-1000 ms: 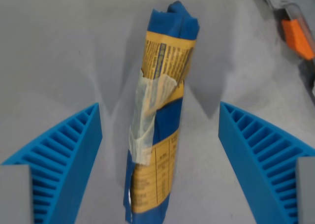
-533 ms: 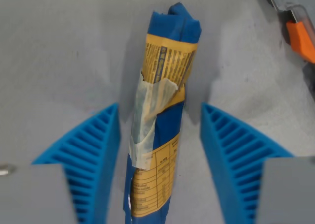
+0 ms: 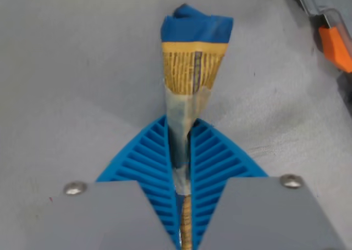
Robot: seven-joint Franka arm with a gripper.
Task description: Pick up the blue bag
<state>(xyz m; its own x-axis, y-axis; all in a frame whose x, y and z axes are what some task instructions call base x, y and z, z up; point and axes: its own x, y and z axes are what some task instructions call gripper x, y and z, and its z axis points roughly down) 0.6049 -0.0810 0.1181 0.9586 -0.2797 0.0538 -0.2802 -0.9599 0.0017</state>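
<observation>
The gripper (image 3: 180,176) pointed down at the grey table (image 3: 77,68), its ribbed blue fingers (image 3: 148,162) pressed together on the blue bag (image 3: 192,57), pinching its taped middle flat. The bag's yellow-labelled upper part fanned out beyond the fingertips over the table. Farther off, at the wrist view's right edge, lay an orange and grey object (image 3: 333,38).

A plain grey surface (image 3: 82,68) fills the view, evenly lit, with soft shadows. At the upper right edge lies an orange and grey object (image 3: 333,38), partly cut off.
</observation>
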